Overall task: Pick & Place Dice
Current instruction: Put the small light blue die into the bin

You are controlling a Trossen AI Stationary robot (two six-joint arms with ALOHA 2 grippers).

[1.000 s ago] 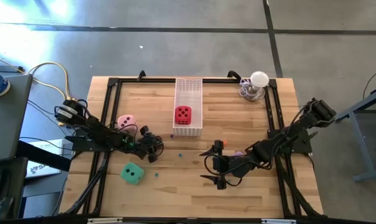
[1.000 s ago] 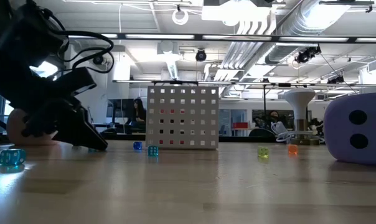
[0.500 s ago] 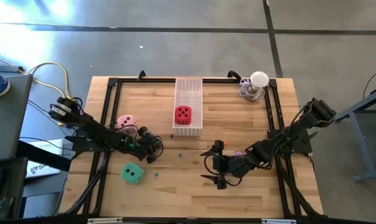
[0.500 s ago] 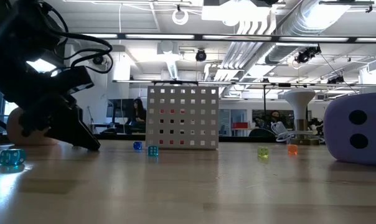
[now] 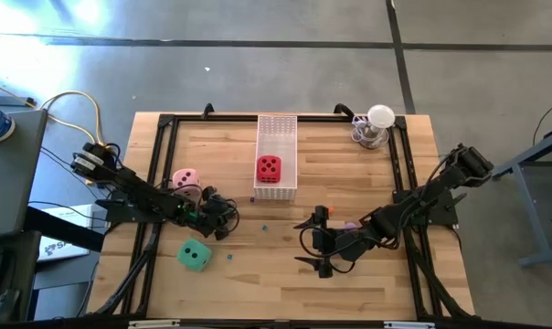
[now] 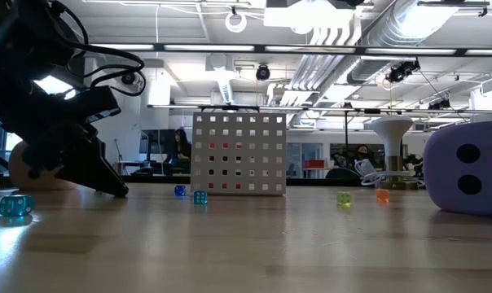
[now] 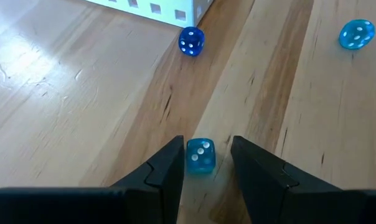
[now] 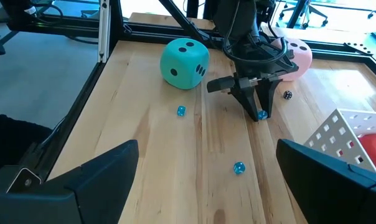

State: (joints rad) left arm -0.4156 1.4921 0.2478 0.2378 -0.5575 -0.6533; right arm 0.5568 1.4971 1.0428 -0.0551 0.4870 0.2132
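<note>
Slanting down at the table, my left gripper (image 5: 223, 223) (image 7: 205, 147) is open, its fingers on either side of a small blue die (image 7: 201, 155). The pink die (image 5: 185, 179) lies just behind that arm, the green die (image 5: 195, 255) nearer the front edge. In the white perforated tray (image 5: 277, 128) sits the red die (image 5: 269, 168). My right gripper (image 5: 305, 243) hangs wide open above the table's middle. The purple die (image 5: 350, 225) lies on the wood under that arm. My left gripper comes at the small blue die slanting down from the table's left, one finger on each side. A gap shows beside one finger (image 7: 244, 158). Whether the other finger (image 7: 172, 163) touches the die I cannot tell. The die lies flat on the wood.
More small dice lie loose: a dark blue one (image 7: 191, 41) by the tray's corner, light blue ones (image 7: 356, 33) (image 8: 238, 167) (image 8: 180, 111) and a black one (image 8: 287, 94). A white mushroom-shaped object (image 5: 379, 119) stands at the far right corner. Black frame rails (image 5: 159, 137) edge the table.
My left gripper has turned a little about its tips, its rear end swinging toward the table's far left, and its tips have shifted slightly toward the left edge. The gap between its fingers looks unchanged.
</note>
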